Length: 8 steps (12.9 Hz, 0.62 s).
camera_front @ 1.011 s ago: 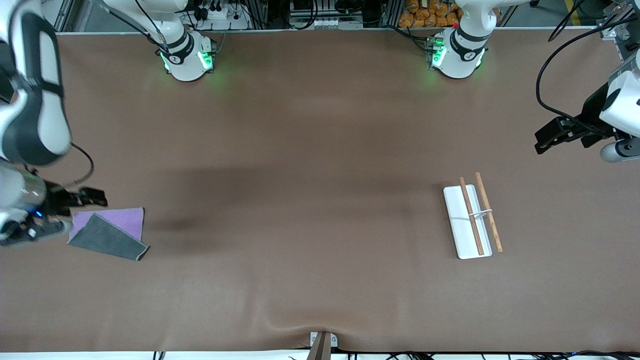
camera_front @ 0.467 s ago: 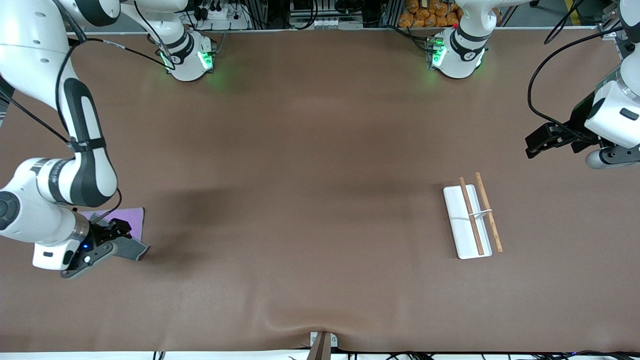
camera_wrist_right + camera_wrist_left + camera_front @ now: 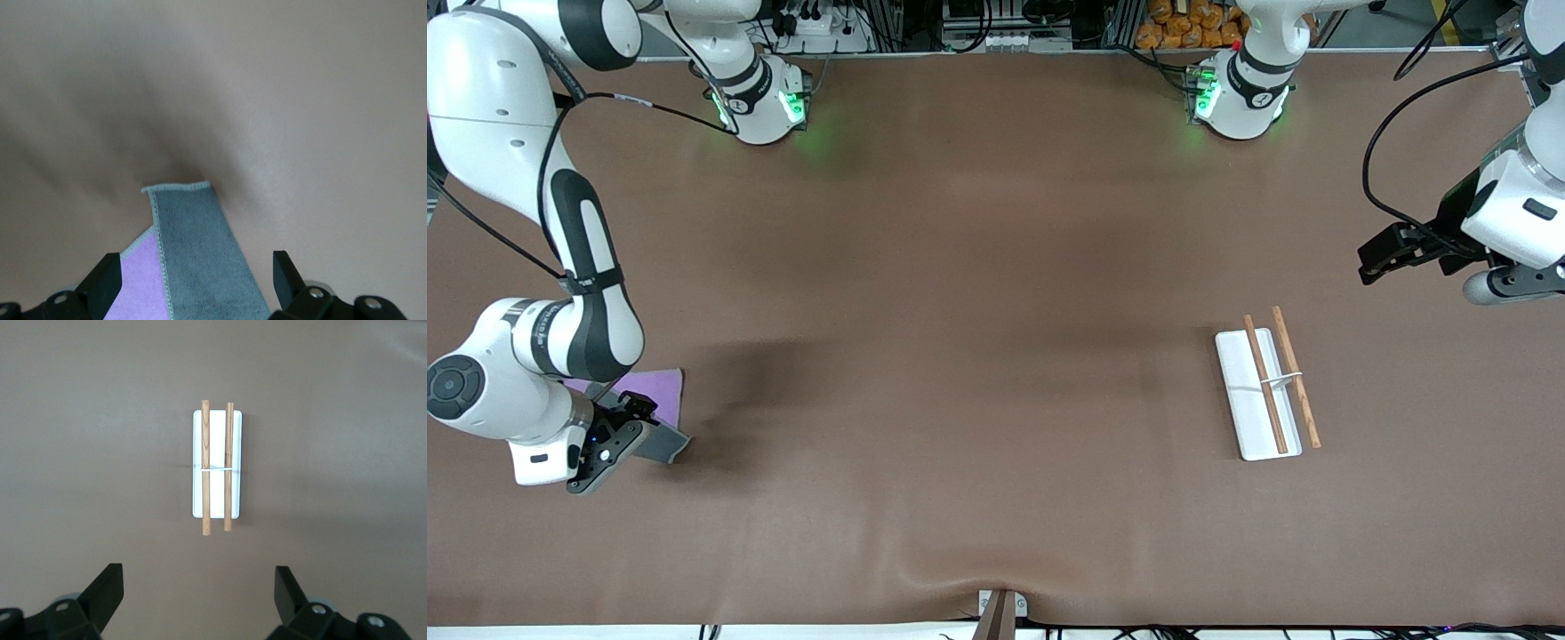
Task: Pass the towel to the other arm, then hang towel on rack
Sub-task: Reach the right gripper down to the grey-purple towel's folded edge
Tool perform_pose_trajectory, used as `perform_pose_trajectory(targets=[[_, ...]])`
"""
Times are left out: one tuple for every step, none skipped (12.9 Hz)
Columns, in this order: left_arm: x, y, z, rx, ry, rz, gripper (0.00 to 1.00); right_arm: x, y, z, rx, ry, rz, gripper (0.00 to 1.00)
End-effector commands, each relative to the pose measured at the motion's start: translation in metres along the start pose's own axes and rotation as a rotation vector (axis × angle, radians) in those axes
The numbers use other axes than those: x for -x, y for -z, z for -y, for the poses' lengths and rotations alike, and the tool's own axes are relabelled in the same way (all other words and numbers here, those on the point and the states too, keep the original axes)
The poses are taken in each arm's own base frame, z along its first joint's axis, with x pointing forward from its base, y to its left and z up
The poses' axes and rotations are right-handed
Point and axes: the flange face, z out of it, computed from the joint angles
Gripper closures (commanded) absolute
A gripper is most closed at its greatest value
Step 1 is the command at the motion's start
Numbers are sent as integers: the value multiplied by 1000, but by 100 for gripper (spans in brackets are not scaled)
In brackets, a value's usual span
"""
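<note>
Right arm: over the last second it has swung in from the table's edge and dropped low, so the right gripper now hangs over the towel instead of beside it.
Right gripper state: fingers spread apart, nothing between them; in the right wrist view the right gripper straddles the grey flap of the towel.
Towel: flat on the table at the right arm's end, grey face folded over purple, its grey corner poking out past the fingers.
What that means: I judge the pick-up is about to start; no pass or hanging yet.
Rack: on the table toward the left arm's end, well apart from the towel, rods bare.
Left arm: it has drifted slightly inward; the left gripper waits above bare table near the rack, fingers apart, empty.
</note>
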Motion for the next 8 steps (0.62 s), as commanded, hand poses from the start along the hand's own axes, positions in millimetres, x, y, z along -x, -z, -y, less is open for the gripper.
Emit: perform_pose_trajectory(targets=[[0, 1, -1, 10, -7, -8, 0, 24, -26, -14, -21, -9, 10, 0], [0, 1, -1, 10, -7, -6, 0, 28, -28, -16, -24, -13, 15, 0], [0, 0, 0, 9, -5, -5, 0, 31, -35, -16, -32, -4, 17, 0], [0, -2, 1, 8, -4, 0, 0, 31, -43, -15, -39, 12, 18, 0], [0, -3, 1, 7, -6, 1, 0, 29, -47, -17, -13, 33, 2, 0], [0, -3, 1, 7, -6, 1, 0, 25, -52, -20, 38, 68, -27, 0], [1, -4, 1, 7, -4, 3, 0, 24, -63, -21, 60, 81, -39, 0], [1, -4, 1, 7, -6, 3, 0, 24, -69, -20, 51, 70, -48, 0]])
